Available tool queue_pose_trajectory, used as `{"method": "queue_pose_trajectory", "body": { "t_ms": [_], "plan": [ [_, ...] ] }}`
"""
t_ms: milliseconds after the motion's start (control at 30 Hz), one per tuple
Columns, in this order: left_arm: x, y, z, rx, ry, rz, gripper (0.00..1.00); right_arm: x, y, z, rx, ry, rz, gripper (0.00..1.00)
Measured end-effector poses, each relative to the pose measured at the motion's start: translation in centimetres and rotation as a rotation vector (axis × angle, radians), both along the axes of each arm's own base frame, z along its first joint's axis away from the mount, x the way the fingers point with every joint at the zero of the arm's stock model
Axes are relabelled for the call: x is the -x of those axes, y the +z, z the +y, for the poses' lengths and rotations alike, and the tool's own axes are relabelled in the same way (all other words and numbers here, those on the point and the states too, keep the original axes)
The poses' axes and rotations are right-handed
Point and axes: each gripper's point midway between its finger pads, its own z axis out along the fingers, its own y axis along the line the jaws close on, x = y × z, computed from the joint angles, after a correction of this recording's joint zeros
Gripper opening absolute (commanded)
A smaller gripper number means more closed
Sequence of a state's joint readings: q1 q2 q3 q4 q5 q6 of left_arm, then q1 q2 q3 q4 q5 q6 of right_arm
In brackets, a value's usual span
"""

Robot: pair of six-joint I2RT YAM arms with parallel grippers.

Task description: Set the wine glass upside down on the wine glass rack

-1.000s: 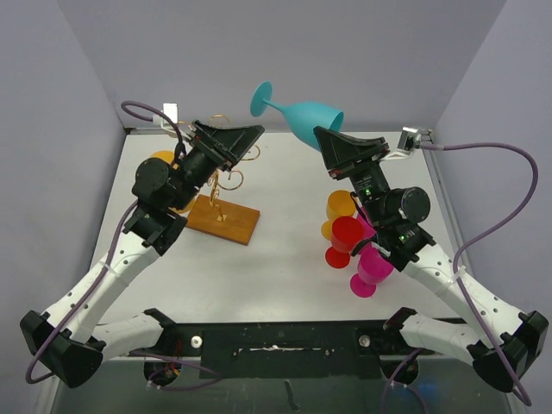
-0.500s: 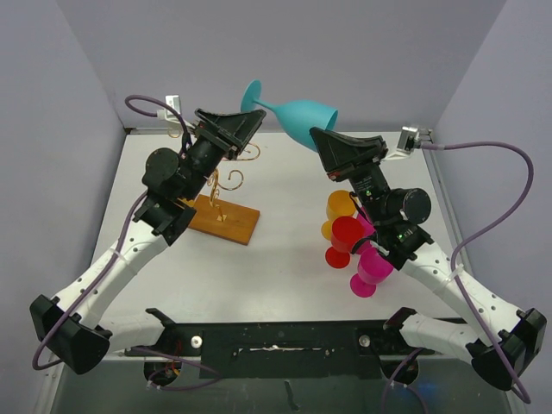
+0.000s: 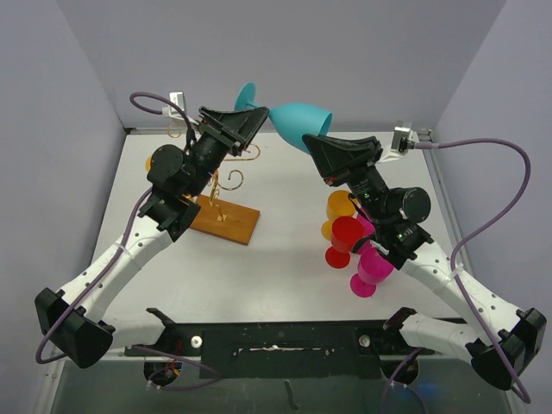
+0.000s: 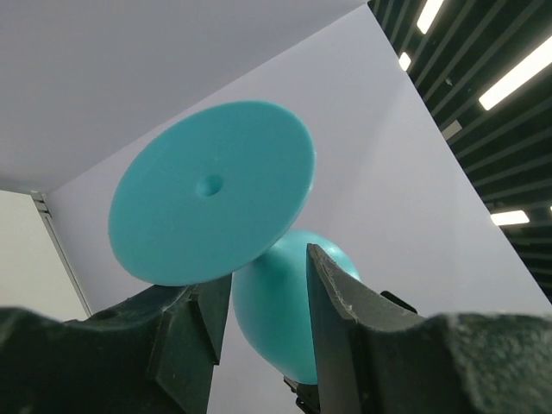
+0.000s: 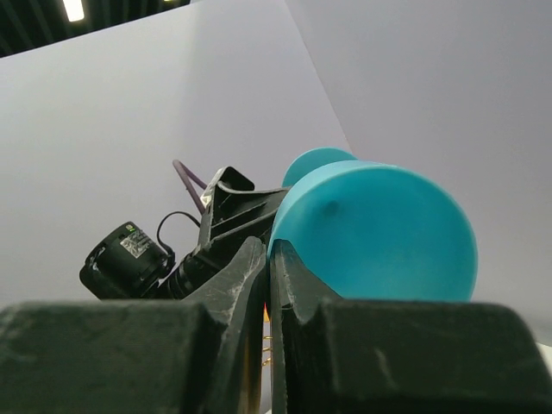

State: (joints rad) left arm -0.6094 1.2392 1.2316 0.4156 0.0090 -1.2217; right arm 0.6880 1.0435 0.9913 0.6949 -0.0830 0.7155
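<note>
Further left than a second ago: wine glass (image 3: pixel 297 121), teal, lying nearly sideways in the air at the upper middle of the top view. Foot toward the left of the frame, now partly hidden behind the left end effector (image 3: pixel 250 128), itself risen and swung in from the lower left. Held by the bowl's rim in the right end effector (image 5: pixel 269 259), pinched shut on the thin wall in the right wrist view. Left end effector open; fingers (image 4: pixel 341 319) spread below the foot disc in the left wrist view, bowl showing between them, stem hidden behind the disc, no contact to be seen.

Below and left of the glass, on the table (image 3: pixel 285 250): wine glass rack (image 3: pixel 226 177), gold wire on a wooden base, partly masked by the left arm. Right of centre, clustered against the right arm: orange glass (image 3: pixel 339 205), red glass (image 3: pixel 347 235), magenta glass (image 3: pixel 373 266).

Looks like a mid-air handover, with hanging still to come. To do it well:
- Centre the open fingers on the stem just under the foot, not on the disc's edge.
- Close fully and confirm the hold before easing off the rim.
- Keep the glass steady meanwhile, since a rim pinch probably twists easily.
- Withdraw the right arm clear of the bowl.
- Then turn the glass bowl-down, clear of the curled wires.
</note>
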Motion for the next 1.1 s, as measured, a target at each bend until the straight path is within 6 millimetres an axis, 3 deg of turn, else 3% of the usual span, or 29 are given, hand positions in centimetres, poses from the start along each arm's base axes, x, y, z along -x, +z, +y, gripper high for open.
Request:
{"method": "queue_pose_trajectory", "body": {
  "t_ms": [267,933,1100],
  "plan": [
    [-0.2,-0.1,-0.1,0.004,0.0,0.006,0.25,0.6,-0.1,0.5,0.024,0.031,-0.024,0.0],
    [-0.4,0.6,0.6,0.045,0.024,0.0,0.22,1.5,-2.7,1.8,0.1,0.101,-0.038,0.0],
    [-0.5,0.4,0.6,0.047,0.028,0.004,0.13,1.6,-3.2,1.9,0.106,0.11,-0.029,0.0]
  ]
}}
